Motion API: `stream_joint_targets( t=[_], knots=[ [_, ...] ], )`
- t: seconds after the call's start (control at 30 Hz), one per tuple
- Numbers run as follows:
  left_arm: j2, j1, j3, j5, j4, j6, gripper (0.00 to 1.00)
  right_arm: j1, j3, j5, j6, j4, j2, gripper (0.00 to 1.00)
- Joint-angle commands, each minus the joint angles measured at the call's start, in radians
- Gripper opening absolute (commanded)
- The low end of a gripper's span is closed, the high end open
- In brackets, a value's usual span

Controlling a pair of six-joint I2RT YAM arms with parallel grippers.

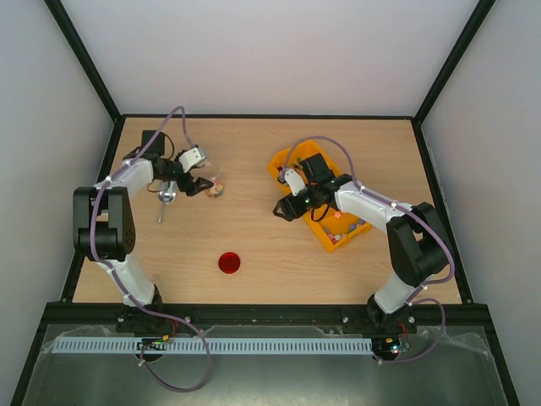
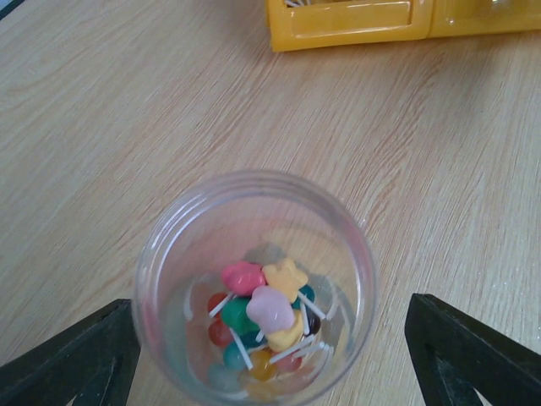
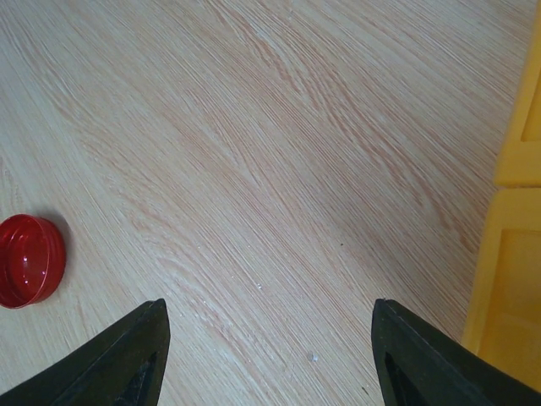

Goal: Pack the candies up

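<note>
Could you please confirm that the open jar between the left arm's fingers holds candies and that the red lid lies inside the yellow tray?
Not quite: the red lid lies on the bare table, well apart from the yellow tray, as the top external view shows. The jar between the left fingers does hold candies.

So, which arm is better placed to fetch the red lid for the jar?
Right. The right gripper hangs open and empty over bare table, with the red lid in its wrist view. The left gripper straddles the jar of candies.
</note>
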Motion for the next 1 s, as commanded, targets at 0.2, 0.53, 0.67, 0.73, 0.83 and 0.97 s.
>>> stream_joint_targets(
  t=[0.2,0.53,0.67,0.73,0.83,0.97],
  knots=[
    [0.015,-0.066,0.013,0.033,-0.016,0.068,0.74,0.002,0.019,-0.012,-0.004,-0.050,-0.032,0.66],
    [-0.103,-0.159,-0.068,0.075,-0.081,0.094,0.66,0.001,0.017,-0.003,-0.002,-0.042,-0.046,0.66],
    [-0.160,-0.242,-0.116,0.093,-0.118,0.094,0.66,0.002,0.018,0.009,-0.007,-0.038,-0.052,0.67],
    [-0.191,-0.284,-0.137,0.098,-0.145,0.099,0.66,0.002,0.016,0.018,-0.006,-0.035,-0.059,0.67],
    [-0.240,-0.359,-0.189,0.096,-0.134,0.074,0.67,0.001,0.012,0.028,-0.004,-0.028,-0.071,0.67],
    [-0.307,-0.445,-0.280,0.071,-0.040,0.004,0.67,-0.006,0.002,0.047,-0.005,-0.024,-0.082,0.68]
  ],
)
